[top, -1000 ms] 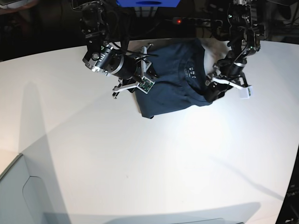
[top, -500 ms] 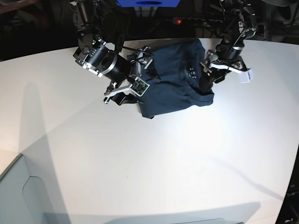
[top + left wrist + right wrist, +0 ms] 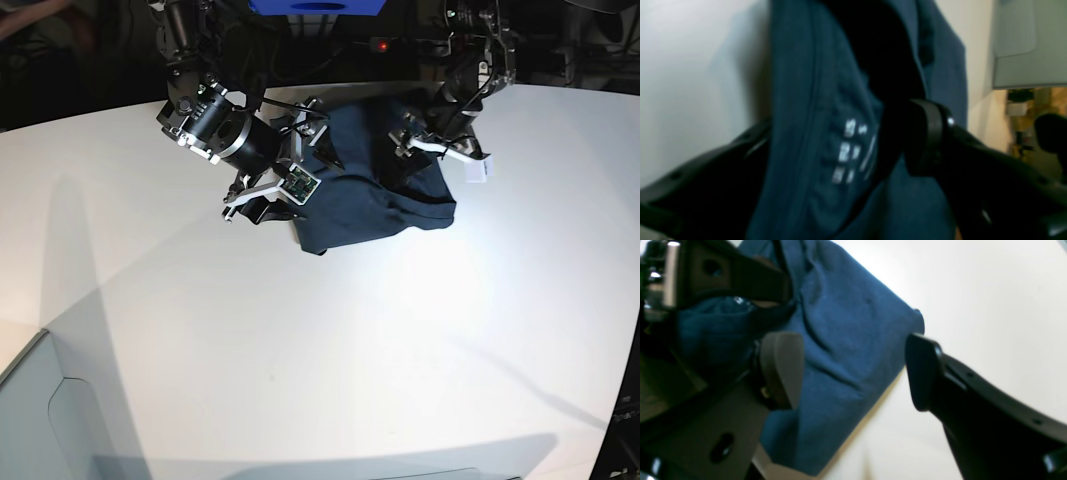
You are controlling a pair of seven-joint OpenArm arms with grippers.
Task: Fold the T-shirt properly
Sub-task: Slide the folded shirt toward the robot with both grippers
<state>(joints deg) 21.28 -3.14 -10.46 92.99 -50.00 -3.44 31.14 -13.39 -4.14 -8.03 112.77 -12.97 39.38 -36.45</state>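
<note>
T-shirt (image 3: 375,195): lying bunched on white bench (image 3: 300,350); both pincers, left (image 3: 846,146) and right (image 3: 853,373), gaping wide, apparently gripping nothing.

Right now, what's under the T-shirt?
The folded T-shirt lies on the white table; bare tabletop shows at its front and sides. Whatever sits beneath the cloth itself is covered. Both grippers, left and right, stand open over it.

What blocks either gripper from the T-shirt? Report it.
Nothing visible does. The right gripper stands open directly over the folded T-shirt, with no other object between. The left gripper straddles the neck cloth by the white label, jaws open.
</note>
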